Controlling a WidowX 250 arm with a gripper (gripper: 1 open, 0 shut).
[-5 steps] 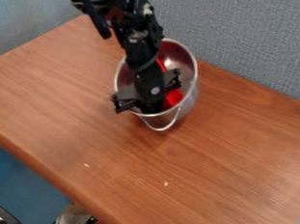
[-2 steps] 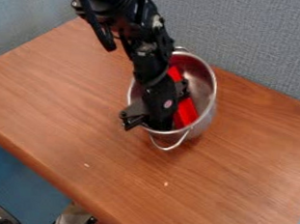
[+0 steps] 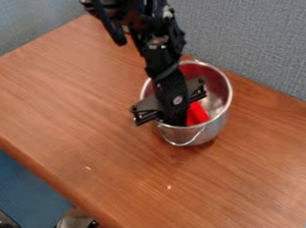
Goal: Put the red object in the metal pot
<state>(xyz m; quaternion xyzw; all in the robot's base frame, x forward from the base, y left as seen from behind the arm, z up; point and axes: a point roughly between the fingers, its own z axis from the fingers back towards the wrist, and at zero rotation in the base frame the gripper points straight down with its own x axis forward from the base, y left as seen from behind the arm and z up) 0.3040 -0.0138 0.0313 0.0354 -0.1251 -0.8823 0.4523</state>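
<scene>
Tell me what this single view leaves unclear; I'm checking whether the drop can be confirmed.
- Gripper fingertips: blurred and dark against the metal pot rim, so the jaws' stance is unreadable.
- Red object: partly hidden by the arm; grip or contact unclear.
- Pot floor: hidden by arm and block.
- Arm's upper part: cut off by the top edge.

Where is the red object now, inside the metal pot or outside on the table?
Inside. The red object shows within the rim of the metal pot, partly hidden behind the gripper, which reaches into the pot.

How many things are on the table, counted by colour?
Red: 1, the red object
Shiny silver: 1, the metal pot
Black: 1, the robot arm
Total: 3
</scene>
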